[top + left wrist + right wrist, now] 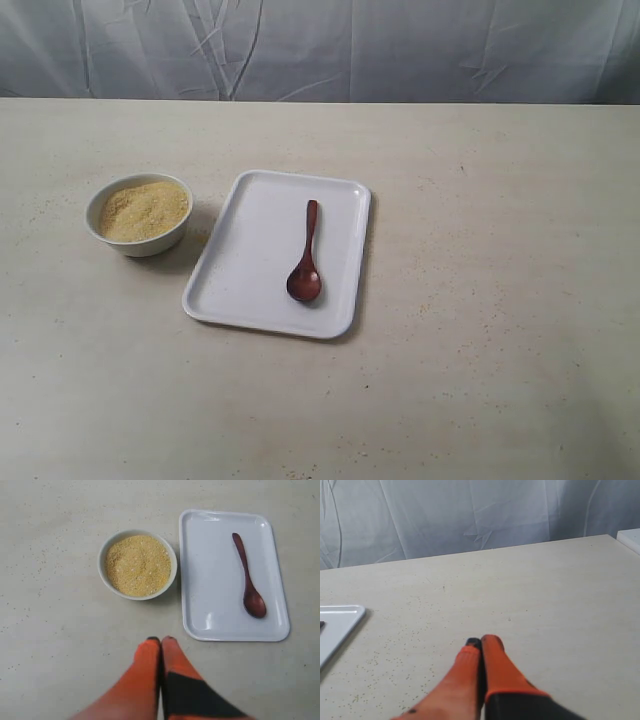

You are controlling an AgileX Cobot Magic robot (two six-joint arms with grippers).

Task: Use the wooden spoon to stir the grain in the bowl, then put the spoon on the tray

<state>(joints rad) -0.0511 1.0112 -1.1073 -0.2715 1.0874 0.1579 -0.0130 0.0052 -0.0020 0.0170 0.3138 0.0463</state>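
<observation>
The dark wooden spoon (305, 258) (247, 577) lies flat on the white tray (250, 270) (210, 580), scoop toward the tray's near end. Left of the tray stands the small white bowl (140, 245) (102, 555), holding a heap of yellow-tan grain (143, 210) (138, 565). Neither gripper shows in the exterior view. In the left wrist view my left gripper (161, 641) is shut and empty, hovering over bare table short of the bowl and tray. My right gripper (481, 642) is also shut and empty, over bare table well away from the tray's corner (340, 617).
The beige table (480, 300) is speckled with stray grains. A grey cloth backdrop (320, 45) hangs behind the table's far edge. A white object's corner (631, 537) shows at the table's edge in the right wrist view.
</observation>
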